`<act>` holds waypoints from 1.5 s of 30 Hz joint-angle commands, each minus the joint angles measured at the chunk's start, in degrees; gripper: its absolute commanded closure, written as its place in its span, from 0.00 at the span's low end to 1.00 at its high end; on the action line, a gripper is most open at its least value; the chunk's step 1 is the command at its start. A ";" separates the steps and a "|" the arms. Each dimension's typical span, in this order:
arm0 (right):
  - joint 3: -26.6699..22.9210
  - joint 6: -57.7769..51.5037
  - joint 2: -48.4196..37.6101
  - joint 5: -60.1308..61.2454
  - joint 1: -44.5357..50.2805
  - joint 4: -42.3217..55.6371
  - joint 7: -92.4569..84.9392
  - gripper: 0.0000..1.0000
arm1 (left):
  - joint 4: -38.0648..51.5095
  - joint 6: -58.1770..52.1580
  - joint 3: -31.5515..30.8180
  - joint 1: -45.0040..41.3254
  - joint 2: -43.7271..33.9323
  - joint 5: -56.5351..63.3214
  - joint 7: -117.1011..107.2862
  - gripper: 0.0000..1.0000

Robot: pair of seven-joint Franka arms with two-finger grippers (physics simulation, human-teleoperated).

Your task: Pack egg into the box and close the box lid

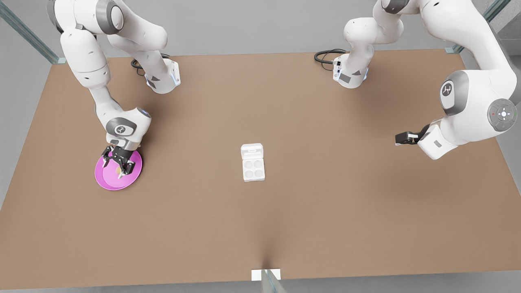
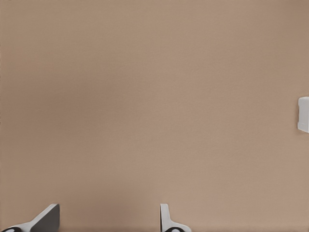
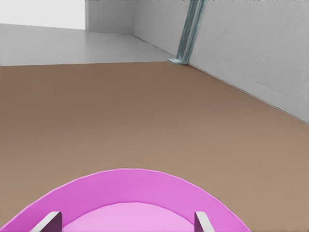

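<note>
**Egg, box and box lid: one moment, three views**

Front view. The egg (image 1: pixel 119 170) is a small tan shape on the pink plate (image 1: pixel 106 179), near the tabletop (image 1: pixel 260 228) edge at the front view's left, partly hidden by the right gripper (image 1: pixel 118 164), whose fingers reach down on either side of it. The box (image 1: pixel 253 168) sits mid-table with four empty cups; the box lid (image 1: pixel 252 151) lies folded open on the far side. Grey walls and metal frame posts surround the brown tabletop. The right arm bends steeply down over the plate. The left gripper (image 1: pixel 399 138) waits raised near the edge at the front view's right, pointing sideways.

Left wrist view. Bare brown tabletop; the box (image 2: pixel 303 114) is cut off at the frame edge. Two fingertips (image 2: pixel 166 220) stand spread apart.

Right wrist view. The plate rim (image 3: pixel 130 181) curves below; fingertips (image 3: pixel 203 222) are set wide, with the egg out of sight. Grey wall and a metal post (image 3: pixel 187 31) stand beyond the table's corner.
</note>
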 commanded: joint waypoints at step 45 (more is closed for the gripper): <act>0.70 2.46 3.19 -2.11 -0.86 -1.09 9.09 0.03 | 0.00 0.00 0.00 0.00 0.09 0.01 -0.03 0.00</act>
